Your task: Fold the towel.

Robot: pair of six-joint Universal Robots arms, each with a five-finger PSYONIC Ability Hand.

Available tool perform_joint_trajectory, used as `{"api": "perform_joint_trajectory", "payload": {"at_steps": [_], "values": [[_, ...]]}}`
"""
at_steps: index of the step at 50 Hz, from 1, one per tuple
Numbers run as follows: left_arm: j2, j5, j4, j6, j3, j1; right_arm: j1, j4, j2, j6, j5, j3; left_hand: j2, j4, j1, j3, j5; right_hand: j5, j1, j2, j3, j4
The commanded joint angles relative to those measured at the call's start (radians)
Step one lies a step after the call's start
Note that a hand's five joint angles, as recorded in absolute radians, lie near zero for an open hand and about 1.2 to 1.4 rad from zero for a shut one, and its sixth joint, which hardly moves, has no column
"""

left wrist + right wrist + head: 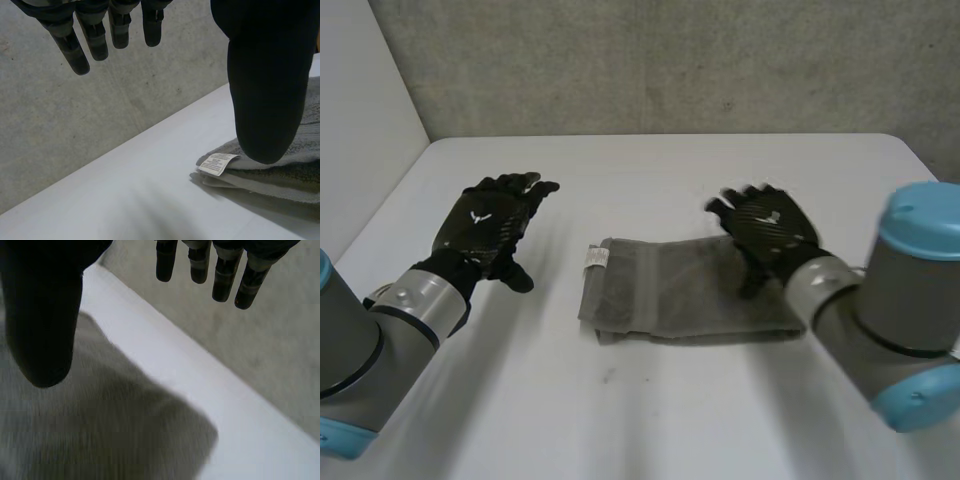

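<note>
Centrally, the grey towel (690,290) lies folded into a flat rectangle on the white counter (650,420), with its white label (597,257) at the far corner on the left arm's side. Left robot hand (485,225): fingers straight and relaxed, thumb apart, holding nothing, well to the side of the towel. Right robot hand (770,225): over the towel's far corner on the right arm's side, fingers straight and spread from the thumb, gripping nothing; it does not touch the cloth. A grey concrete wall (670,60) backs the counter.
</note>
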Motion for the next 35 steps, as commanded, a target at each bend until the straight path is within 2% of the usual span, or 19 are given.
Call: {"api": "perform_joint_trajectory", "payload": {"at_steps": [1,5,7,8,10,16,18,19,20,24,30,32,34,35], "values": [[0.001,0.000,0.001,0.000,-0.002,-0.014,-0.142,0.012,-0.012,0.007,-0.056,0.170,0.010,0.007,0.005,0.008,-0.029,-0.029,-0.011,0.003,0.004,-0.004],[0.001,-0.003,-0.005,-0.005,0.012,-0.044,-0.187,-0.004,-0.009,0.005,-0.093,0.218,0.010,0.007,0.005,0.008,-0.029,0.122,0.140,0.154,0.155,0.147],[0.001,-0.003,-0.008,-0.011,0.015,-0.055,-0.222,-0.031,-0.001,0.010,-0.127,0.245,0.010,0.007,0.005,0.008,-0.029,0.315,0.333,0.347,0.347,0.340],[0.001,-0.003,-0.009,-0.023,0.018,-0.063,-0.222,-0.031,-0.001,0.010,-0.127,0.245,0.010,0.007,0.005,0.008,-0.029,0.316,0.334,0.348,0.348,0.341],[0.002,-0.003,-0.011,-0.037,0.022,-0.071,-0.238,-0.077,0.005,0.015,-0.148,0.265,0.010,0.007,0.005,0.008,-0.029,0.473,0.491,0.506,0.506,0.499],[0.016,-0.018,-0.028,-0.097,0.035,-0.078,-0.245,-0.105,0.020,0.016,-0.152,0.274,0.010,0.007,0.005,0.008,-0.029,0.674,0.692,0.706,0.707,0.699],[0.019,-0.028,-0.029,-0.104,0.035,-0.078,-0.251,-0.119,0.030,0.016,-0.145,0.268,0.010,0.007,0.005,0.008,-0.029,0.995,1.013,1.027,1.028,1.020],[0.019,-0.035,-0.029,-0.107,0.035,-0.078,-0.251,-0.119,0.030,0.016,-0.145,0.268,0.010,0.007,0.005,0.008,-0.029,0.997,1.015,1.029,1.030,1.022],[0.019,-0.035,-0.029,-0.107,0.035,-0.078,-0.261,-0.134,0.030,0.015,-0.141,0.268,0.010,0.007,0.005,0.008,-0.029,1.190,1.209,1.223,1.223,1.216],[0.019,-0.040,-0.031,-0.107,0.035,-0.077,-0.276,-0.162,0.024,0.010,-0.135,0.257,0.010,0.007,0.005,0.008,-0.029,1.192,1.211,1.225,1.225,1.218],[0.047,-0.041,-0.029,-0.109,0.039,-0.072,-0.250,-0.157,0.019,0.005,-0.116,0.127,0.010,0.007,0.005,0.008,-0.029,1.192,1.211,1.225,1.225,1.218],[0.060,-0.041,-0.031,-0.109,0.039,-0.068,-0.209,-0.157,0.022,0.016,-0.118,0.087,0.010,0.007,0.005,0.008,-0.029,1.192,1.211,1.225,1.225,1.218],[0.070,-0.041,-0.031,-0.110,0.041,-0.066,-0.062,-0.156,0.052,0.019,-0.116,-0.018,0.010,0.007,0.005,0.008,-0.029,1.192,1.211,1.225,1.225,1.218],[0.076,-0.041,-0.031,-0.112,0.041,-0.065,-0.061,-0.156,0.053,0.019,-0.116,-0.019,0.010,0.007,0.005,0.008,-0.029,1.192,1.211,1.225,1.225,1.218]]}}
